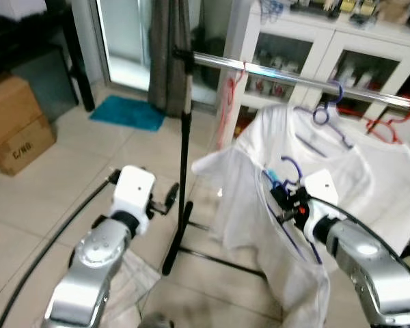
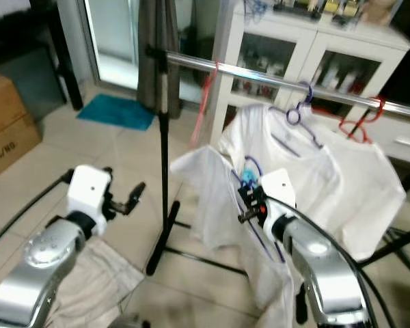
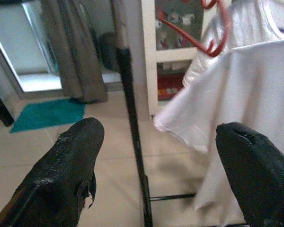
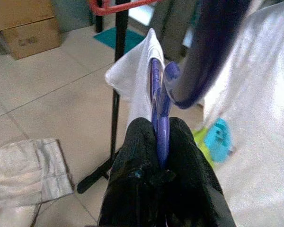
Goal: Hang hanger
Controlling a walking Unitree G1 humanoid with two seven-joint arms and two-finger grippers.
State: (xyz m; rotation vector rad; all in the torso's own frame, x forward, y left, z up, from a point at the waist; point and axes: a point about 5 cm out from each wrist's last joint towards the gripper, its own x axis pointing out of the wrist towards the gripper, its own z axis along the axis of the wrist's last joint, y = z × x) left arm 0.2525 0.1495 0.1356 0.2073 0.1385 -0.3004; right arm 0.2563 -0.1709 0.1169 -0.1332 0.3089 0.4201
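Observation:
My right gripper (image 1: 281, 194) is shut on a purple hanger (image 4: 159, 124) that carries a white shirt (image 1: 239, 205). Its hook (image 1: 292, 168) sits below the silver rail (image 1: 287, 77). A second white shirt (image 1: 369, 178) hangs from the rail on another purple hanger (image 1: 326, 111). In the right wrist view both black fingers (image 4: 137, 156) pinch the hanger's neck. My left gripper (image 1: 169, 199) is open, held low to the left of the rack's black pole (image 1: 184, 164). Its fingers (image 3: 71, 165) stand wide apart with nothing between them.
A red hanger hangs on the rail at the right, and another (image 1: 229, 92) near the pole. A white glass-door cabinet (image 1: 314, 48) stands behind the rack. Cardboard boxes (image 1: 14, 123) and a teal mat (image 1: 128, 113) lie at the left. A pale cloth (image 2: 89, 273) lies on the tiles.

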